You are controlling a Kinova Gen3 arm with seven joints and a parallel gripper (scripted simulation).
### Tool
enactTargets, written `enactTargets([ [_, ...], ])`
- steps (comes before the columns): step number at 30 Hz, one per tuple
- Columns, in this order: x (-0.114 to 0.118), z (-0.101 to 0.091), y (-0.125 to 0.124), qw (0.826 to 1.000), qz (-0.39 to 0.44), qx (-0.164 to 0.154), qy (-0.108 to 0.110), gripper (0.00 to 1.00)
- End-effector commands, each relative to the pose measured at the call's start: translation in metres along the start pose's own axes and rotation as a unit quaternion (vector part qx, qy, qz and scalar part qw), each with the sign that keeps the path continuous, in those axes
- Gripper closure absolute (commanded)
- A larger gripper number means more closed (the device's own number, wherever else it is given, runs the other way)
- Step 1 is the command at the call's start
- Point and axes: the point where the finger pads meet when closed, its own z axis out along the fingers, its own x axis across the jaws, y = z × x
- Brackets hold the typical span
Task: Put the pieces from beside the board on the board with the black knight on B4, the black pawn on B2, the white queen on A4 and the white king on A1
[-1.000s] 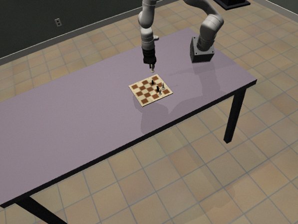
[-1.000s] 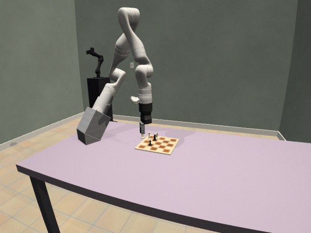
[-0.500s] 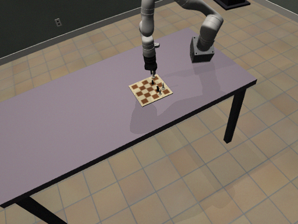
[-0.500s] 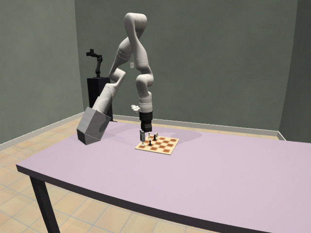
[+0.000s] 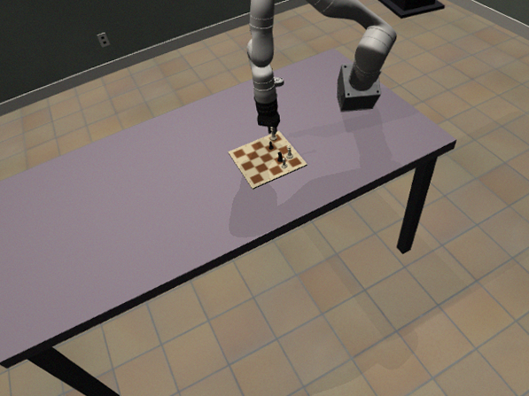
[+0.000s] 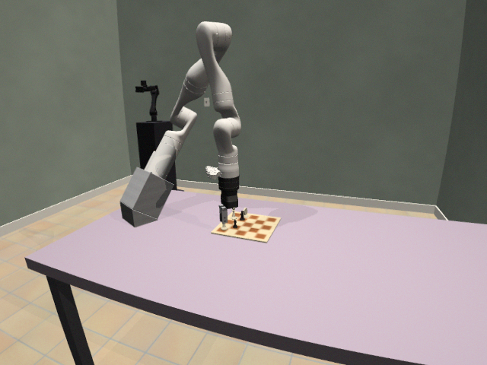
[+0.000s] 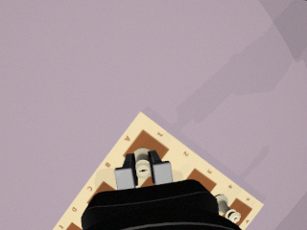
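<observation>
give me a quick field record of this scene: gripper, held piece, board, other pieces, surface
gripper: gripper shut on a white piece, pointing straight down
held piece: white piece, low over a corner square of the board; type too small to tell
board: chessboard, flat on the table
other pieces: two black and two white, upright on the board
surface: purple table

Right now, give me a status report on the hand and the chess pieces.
Hand shut on a white piece, low over the chessboard corner. Four pieces already stand on board. Nearest, a black piece, apart from the fingers.
</observation>
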Motion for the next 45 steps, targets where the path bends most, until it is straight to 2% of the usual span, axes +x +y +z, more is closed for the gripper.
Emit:
enactTargets([
  [1, -0.0001, 0.0012, -0.0005, 1.000, 0.001, 0.000, -0.001, 1.00],
  [45, 0.0048, 0.0012, -0.0059, 1.000, 0.004, 0.000, -0.001, 1.00],
])
